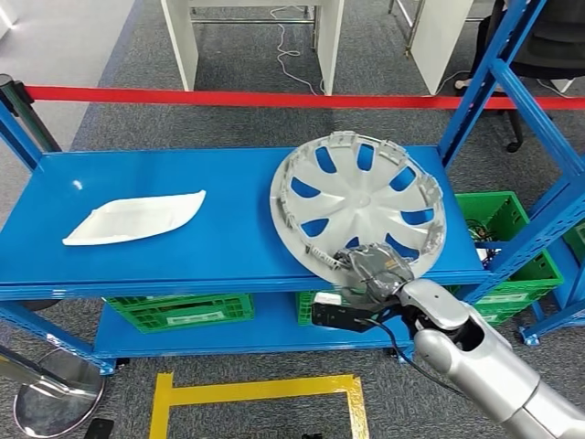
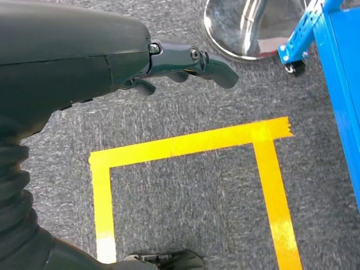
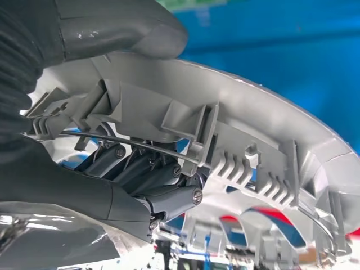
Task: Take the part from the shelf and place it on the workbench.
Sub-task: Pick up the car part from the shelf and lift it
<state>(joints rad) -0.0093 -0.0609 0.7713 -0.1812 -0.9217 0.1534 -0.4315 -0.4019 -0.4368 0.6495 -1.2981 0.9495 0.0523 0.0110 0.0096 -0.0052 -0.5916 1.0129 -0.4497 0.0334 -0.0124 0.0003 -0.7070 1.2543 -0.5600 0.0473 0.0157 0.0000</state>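
Note:
A round silver wheel cover (image 1: 358,201) with its ribbed inner side up is held tilted up over the blue shelf top (image 1: 228,238), towards the right end. My right hand (image 1: 376,270) grips its near rim. In the right wrist view the thumb (image 3: 127,25) lies on one side of the wheel cover's rim (image 3: 238,135) and the dark fingers (image 3: 148,185) curl in on the other side. My left hand (image 2: 187,62) hangs over the grey carpet with nothing in it, fingers stretched out.
A flat white part (image 1: 134,219) lies on the shelf's left half. Green crates (image 1: 183,311) stand on the lower shelf and another green crate (image 1: 510,247) at the right. Blue uprights (image 1: 483,91) rise at the right. Yellow tape (image 1: 255,393) marks the floor, and a red barrier tape (image 1: 207,96) runs behind.

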